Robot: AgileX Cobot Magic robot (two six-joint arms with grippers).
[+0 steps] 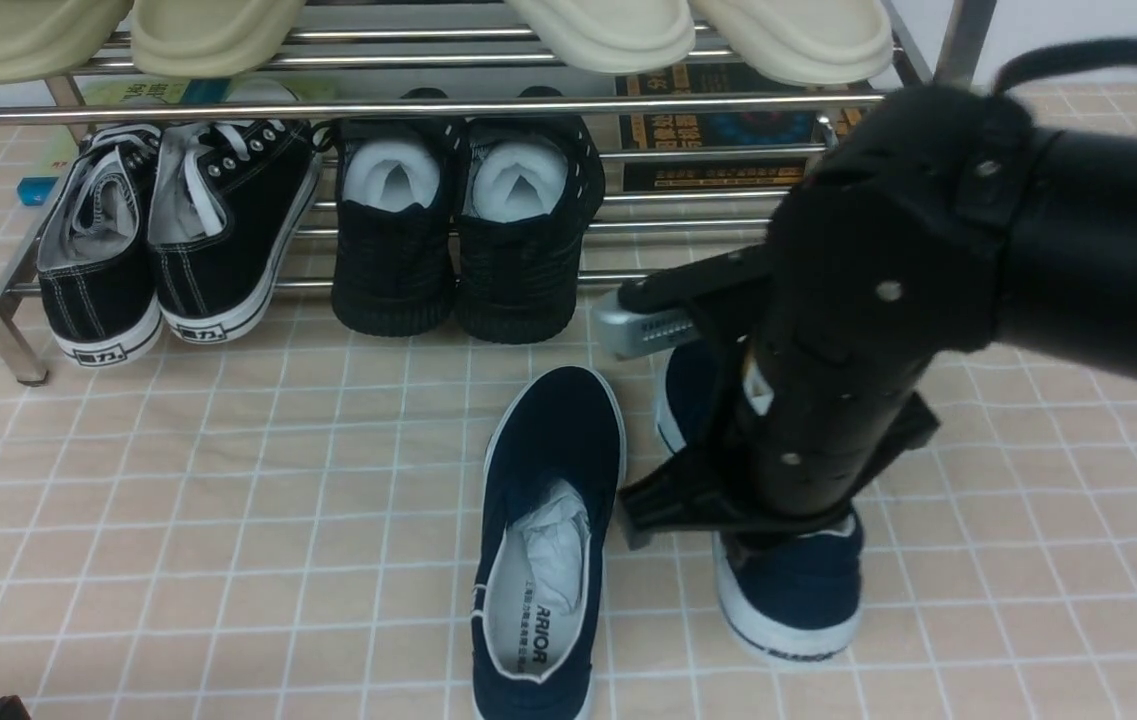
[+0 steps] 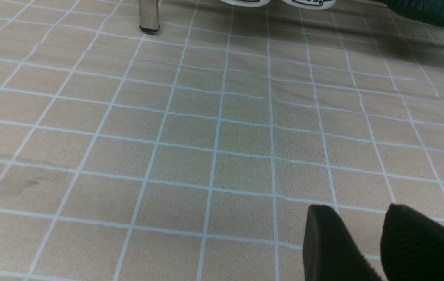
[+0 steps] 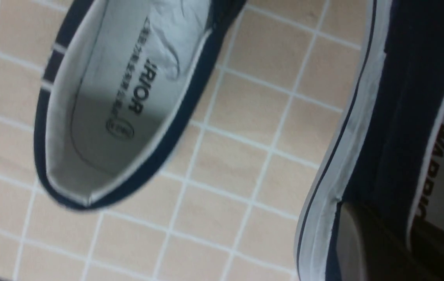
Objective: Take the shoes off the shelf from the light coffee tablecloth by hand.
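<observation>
A: While the right arm [image 1: 928, 280] reaches down in front of the shelf [image 1: 378, 108], where are the shoes [image 1: 553, 470]?

B: Both are off the shelf, on the light coffee tablecloth [image 1: 228, 480] just in front of its lower tier. Toes point toward the shelf, heels away from it. The first shoe [image 3: 100, 117] lies free, nothing touching it, with crumpled paper in the toe and the printed grey insole showing. The second shoe [image 1: 798, 590] sits just beside it, in front of the stretch of lower tier that holds no shoes, under the arm.

A: Right gripper [image 3: 393, 242]?

B: Clenched on the second shoe's side wall. One finger is outside by the white sole edge, the other inside over the insole. Cannot tell whether the sole rests on the cloth or is raised.

A: Left gripper [image 2: 358, 212]?

B: Out from the shelf, low over bare cloth. Its fingers [image 2: 331, 242] are parted, with nothing between them. A shelf leg [image 2: 148, 15] stands on the cloth ahead of it.

A: On the shelf itself?

B: Lower tier: black lace-up sneakers [image 1: 178, 240] at the end by the front leg, black knit shoes [image 1: 468, 250] with white stuffing next along. Top tier: pale slippers [image 1: 608, 30], two pairs
</observation>
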